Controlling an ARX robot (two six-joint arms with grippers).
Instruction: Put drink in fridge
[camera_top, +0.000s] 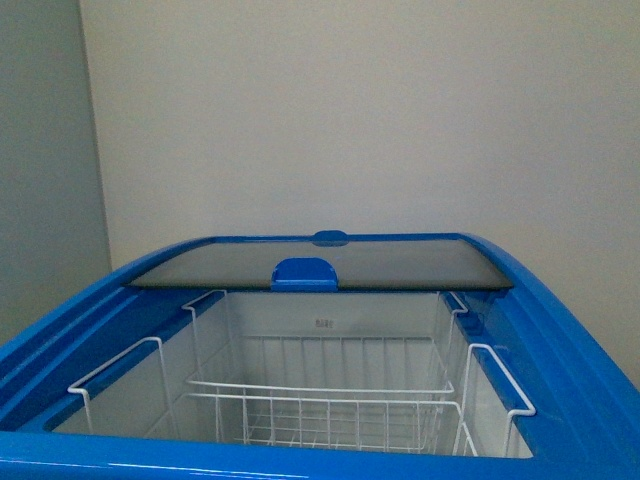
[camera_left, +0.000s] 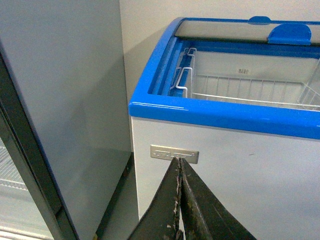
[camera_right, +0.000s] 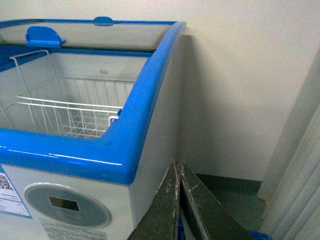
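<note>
The white chest fridge with the glossy blue top rim (camera_top: 560, 330) is standing open in front of the robot, its sliding glass lid (camera_top: 320, 262) pushed to the far end, where the blue moulded lid handle (camera_top: 304, 274) is sitting at the edge of the opening. The drink is not showing in any view, so the first risk is plain: there is nothing in either gripper to place, and a reach over the rim now would be carrying nothing.

In its wrist view the left gripper (camera_left: 179, 162) is hanging low in front of the fridge's white front wall, its dark fingers pressed together on nothing. The right gripper (camera_right: 178, 166) is likewise closed and empty, hanging by the fridge's right front corner. Once a bottle is held, the arm could be clipping the raised rim, or the bottle could be tipping on the white wire baskets (camera_top: 330, 410), whose open mesh is giving a poor footing.

A tall grey upright cabinet (camera_left: 65, 100) is standing just beside the fridge on its left. A pale plain wall (camera_top: 350, 110) is running behind.
</note>
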